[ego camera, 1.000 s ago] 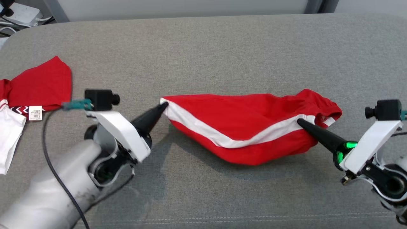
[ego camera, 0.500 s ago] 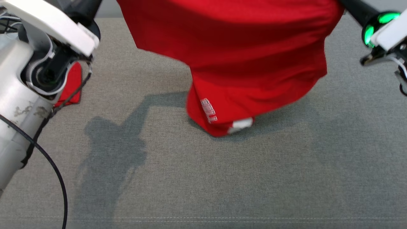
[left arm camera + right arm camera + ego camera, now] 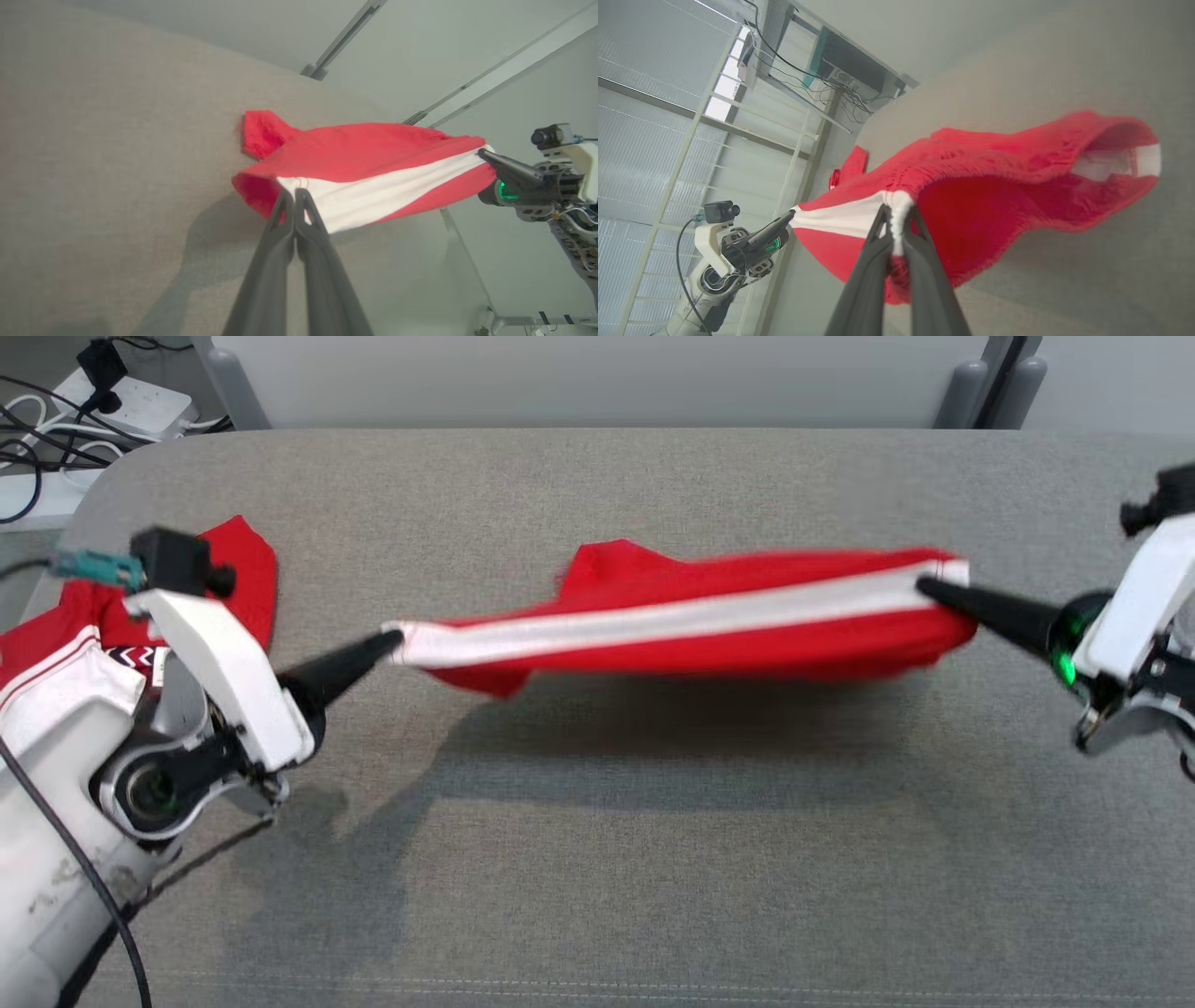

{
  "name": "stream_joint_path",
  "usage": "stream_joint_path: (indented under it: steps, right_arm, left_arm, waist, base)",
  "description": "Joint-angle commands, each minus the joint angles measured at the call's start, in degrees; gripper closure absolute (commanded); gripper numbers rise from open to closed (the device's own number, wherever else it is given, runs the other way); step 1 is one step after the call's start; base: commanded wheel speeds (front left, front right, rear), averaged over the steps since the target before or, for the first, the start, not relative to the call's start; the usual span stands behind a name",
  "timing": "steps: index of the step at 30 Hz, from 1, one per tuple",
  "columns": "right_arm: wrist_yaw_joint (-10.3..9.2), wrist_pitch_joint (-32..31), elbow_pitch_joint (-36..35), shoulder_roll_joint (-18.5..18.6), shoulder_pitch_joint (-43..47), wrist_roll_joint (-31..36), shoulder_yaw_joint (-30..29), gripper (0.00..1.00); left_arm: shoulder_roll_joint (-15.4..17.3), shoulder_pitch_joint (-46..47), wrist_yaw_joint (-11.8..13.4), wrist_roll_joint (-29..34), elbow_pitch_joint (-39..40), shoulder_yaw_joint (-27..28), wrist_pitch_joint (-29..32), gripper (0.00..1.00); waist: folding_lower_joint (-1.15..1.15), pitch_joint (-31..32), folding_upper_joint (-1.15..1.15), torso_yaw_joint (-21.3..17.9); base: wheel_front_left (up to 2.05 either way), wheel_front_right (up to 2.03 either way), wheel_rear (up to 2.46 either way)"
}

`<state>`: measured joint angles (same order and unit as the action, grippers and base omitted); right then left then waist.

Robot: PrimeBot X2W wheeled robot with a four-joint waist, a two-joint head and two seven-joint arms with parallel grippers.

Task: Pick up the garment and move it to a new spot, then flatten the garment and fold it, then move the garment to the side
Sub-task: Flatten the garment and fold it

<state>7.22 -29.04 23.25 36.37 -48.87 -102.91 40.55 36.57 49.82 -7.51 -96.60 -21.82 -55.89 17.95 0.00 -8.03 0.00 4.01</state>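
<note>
Head view: blurry-edged red garment [image 3: 709,649].

Bright, diffuse lighting from above. Soft, broad shadow on the grey cushion [image 3: 653,859], just below the line from left pincer [image 3: 397,637] to right pincer [image 3: 924,586]. Motion blur on the garment [image 3: 709,616], strongest beside the right pincer. Hazy, low-contrast left wrist view. Daylight through blinds [image 3: 654,93], far left of the right pincer's tips.
</note>
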Motion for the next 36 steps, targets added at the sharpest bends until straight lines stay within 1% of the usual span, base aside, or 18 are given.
stream_joint_path:
  steps: [1, 4, 7, 12, 14, 17, 21, 24, 27, 29, 31, 33, 34, 35, 36]
  right_arm:
    - [0.26, -0.2, -2.3, 2.3, 2.5, 0.8, 0.5, 1.00]
    - [0.26, 0.9, -6.2, 2.5, 7.7, 2.3, 2.4, 1.00]
    - [0.26, 2.6, -10.4, 1.8, 12.5, 3.9, 4.4, 1.00]
    - [0.26, 5.4, -14.9, 0.6, 19.5, 5.2, 6.9, 1.00]
    - [0.26, 6.5, -15.5, 0.5, 21.7, 6.0, 7.7, 1.00]
    - [0.26, 7.9, -16.5, 0.5, 24.6, 6.6, 8.7, 1.00]
    - [0.26, 9.7, -18.2, 0.8, 27.6, 8.2, 10.2, 1.00]
    - [0.26, 8.8, -19.4, 1.1, 29.5, 8.8, 12.4, 1.00]
    - [0.26, 4.6, -19.2, 2.0, 28.8, 9.0, 15.1, 1.00]
    - [0.26, 0.6, -17.6, 2.6, 26.3, 8.9, 16.3, 1.00]
    - [0.26, -4.1, -14.6, 2.7, 21.9, 8.0, 16.8, 1.00]
    - [0.26, -8.6, -9.9, 1.7, 15.7, 6.9, 16.8, 1.00]
    - [0.26, -10.0, -7.0, 0.7, 11.9, 6.3, 16.1, 1.00]
    - [0.26, -10.4, -3.7, -0.7, 7.6, 5.9, 15.1, 1.00]
    - [0.26, -7.7, 3.4, -4.4, -2.4, 5.5, 11.6, 1.00]
  left_arm:
    - [3.6, 0.3, 0.0, -0.4, 2.0, 2.2, 0.4, 1.00]
    - [3.4, -4.8, 0.0, -1.7, 5.3, 2.4, -2.1, 1.00]
    - [2.6, -9.7, 0.0, -1.6, 7.7, 2.3, -6.1, 1.00]
    - [0.9, -17.0, 0.0, 0.2, 7.9, 0.4, -11.1, 1.00]
    - [0.1, -19.2, 0.0, 0.4, 7.7, -0.3, -12.3, 1.00]
    - [0.0, -21.8, 0.1, 1.3, 7.6, -1.5, -13.5, 1.00]
    - [0.5, -24.2, 1.9, 3.6, 9.0, -4.5, -12.7, 1.00]
    - [1.0, -24.7, 3.8, 6.2, 10.5, -8.9, -8.1, 1.00]
    - [1.2, -22.1, 5.5, 8.5, 10.7, -12.5, -1.5, 1.00]
    - [0.7, -19.1, 6.1, 7.7, 10.4, -13.5, 4.7, 1.00]
    - [0.2, -15.1, 6.1, 5.3, 10.0, -14.0, 12.9, 1.00]
    - [-0.5, -9.6, 7.8, 2.4, 8.3, -12.9, 19.7, 1.00]
    - [-1.1, -6.3, 8.4, 1.6, 7.2, -11.4, 21.2, 1.00]
    - [-2.2, -3.0, 9.4, 0.3, 5.5, -9.0, 21.4, 1.00]
    - [-4.8, 4.3, 10.1, 0.1, 1.8, -3.7, 17.9, 1.00]
  waist:
    - [0.00, 0.2, 0.00, -0.1]
    - [0.00, 1.1, 0.00, -0.5]
    - [0.00, 2.5, 0.00, -1.2]
    - [0.00, 6.1, 0.00, -2.0]
    - [0.00, 7.8, 0.00, -2.3]
    - [0.00, 9.5, 0.00, -2.7]
    - [0.00, 10.1, 0.00, -3.2]
    - [0.00, 9.3, 0.00, -3.2]
    - [0.00, 6.8, 0.00, -3.1]
    - [0.00, 3.9, 0.00, -2.9]
    - [0.00, 0.1, 0.00, -2.8]
    - [0.00, -4.1, 0.00, -2.8]
    - [0.00, -6.2, 0.00, -2.8]
    - [0.00, -8.3, 0.00, -2.8]
    - [0.00, -12.3, 0.00, -3.0]
  base:
    - [0.00, 0.00, 0.00]
    - [0.00, 0.00, 0.00]
    - [0.00, 0.00, 0.00]
    - [0.00, 0.00, 0.00]
    - [0.00, 0.00, 0.00]
    - [0.00, 0.00, 0.00]
    - [0.00, 0.00, 0.00]
    - [0.00, 0.00, 0.00]
    - [0.00, 0.00, 0.00]
    - [0.00, 0.00, 0.00]
    - [0.00, 0.00, 0.00]
    - [0.00, 0.00, 0.00]
    - [0.00, 0.00, 0.00]
    - [0.00, 0.00, 0.00]
    - [0.00, 0.00, 0.00]
